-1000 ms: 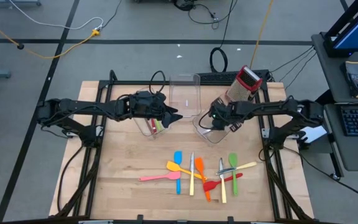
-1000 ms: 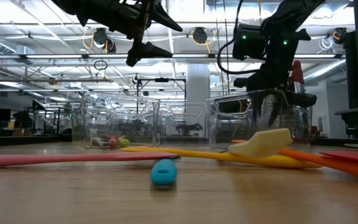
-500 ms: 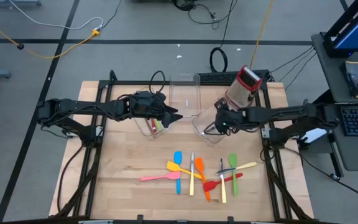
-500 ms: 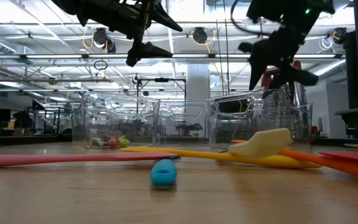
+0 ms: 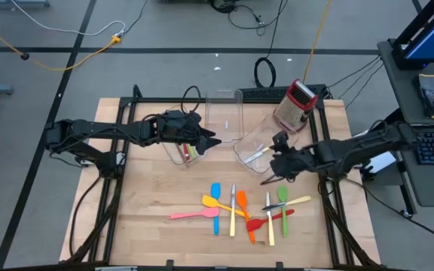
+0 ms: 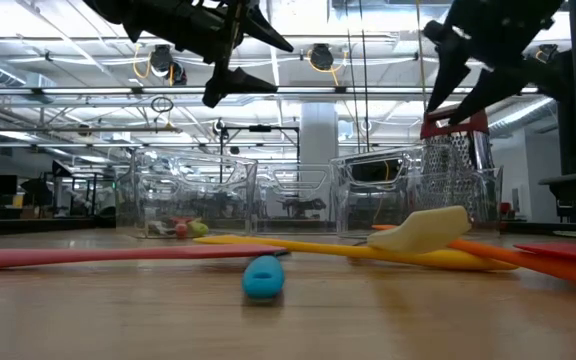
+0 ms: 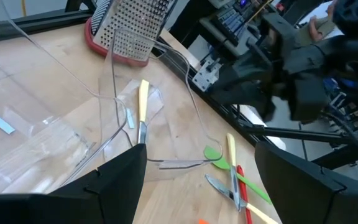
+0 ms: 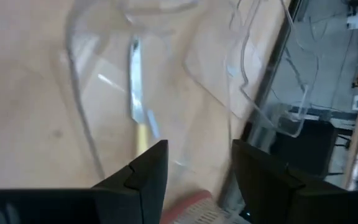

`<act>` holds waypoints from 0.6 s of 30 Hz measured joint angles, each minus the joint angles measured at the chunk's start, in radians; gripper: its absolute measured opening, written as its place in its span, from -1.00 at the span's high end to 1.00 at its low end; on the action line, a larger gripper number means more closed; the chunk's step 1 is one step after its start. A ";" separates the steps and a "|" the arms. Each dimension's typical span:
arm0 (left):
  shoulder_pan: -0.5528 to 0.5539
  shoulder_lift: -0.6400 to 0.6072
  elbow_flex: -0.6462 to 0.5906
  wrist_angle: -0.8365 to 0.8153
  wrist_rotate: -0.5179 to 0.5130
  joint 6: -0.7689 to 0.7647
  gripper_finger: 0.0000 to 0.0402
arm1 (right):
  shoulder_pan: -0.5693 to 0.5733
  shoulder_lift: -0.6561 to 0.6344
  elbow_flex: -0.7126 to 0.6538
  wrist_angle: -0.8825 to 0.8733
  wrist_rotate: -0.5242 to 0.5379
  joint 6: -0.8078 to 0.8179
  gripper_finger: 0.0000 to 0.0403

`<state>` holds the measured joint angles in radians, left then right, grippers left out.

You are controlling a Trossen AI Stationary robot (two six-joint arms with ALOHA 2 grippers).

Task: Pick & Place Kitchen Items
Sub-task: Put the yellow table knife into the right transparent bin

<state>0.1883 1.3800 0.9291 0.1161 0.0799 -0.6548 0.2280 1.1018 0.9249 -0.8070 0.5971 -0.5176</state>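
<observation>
1. My right pincer (image 5: 275,178) hangs spread and empty above the desk (image 5: 149,226), between the right bin (image 5: 251,154) and the utensils (image 5: 243,208).
2. A cream-handled knife (image 7: 142,109) lies in that bin, I think flat.
3. The utensils lie loose near the desk's front edge.
4. My left pincer (image 5: 215,141) waits spread over the left bin (image 5: 183,154).

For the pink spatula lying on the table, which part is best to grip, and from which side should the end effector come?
Grip the pink spatula at the middle of its slim handle, coming straight down from above, fingers across the handle. It lies flat on the wood, its handle reaching toward the left arm's side with bare table around it, while its other end meets the blue spatula. The open left end effector looks nearer that free end.
</observation>
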 joint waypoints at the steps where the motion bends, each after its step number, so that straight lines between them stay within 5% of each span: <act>1: 0.000 0.000 0.000 -0.002 0.000 0.000 -0.52 | 0.020 -0.004 0.000 -0.001 -0.003 0.043 0.16; 11: 0.000 0.000 0.000 -0.013 -0.001 0.004 -0.52 | 0.181 -0.016 0.001 -0.046 -0.369 0.468 0.16; 18: 0.000 0.000 0.000 -0.017 -0.001 0.006 -0.52 | 0.293 -0.014 0.001 -0.207 -0.527 0.689 0.16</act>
<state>0.1883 1.3800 0.9291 0.0990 0.0788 -0.6491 0.5207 1.0874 0.9257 -1.0140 0.0702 0.1716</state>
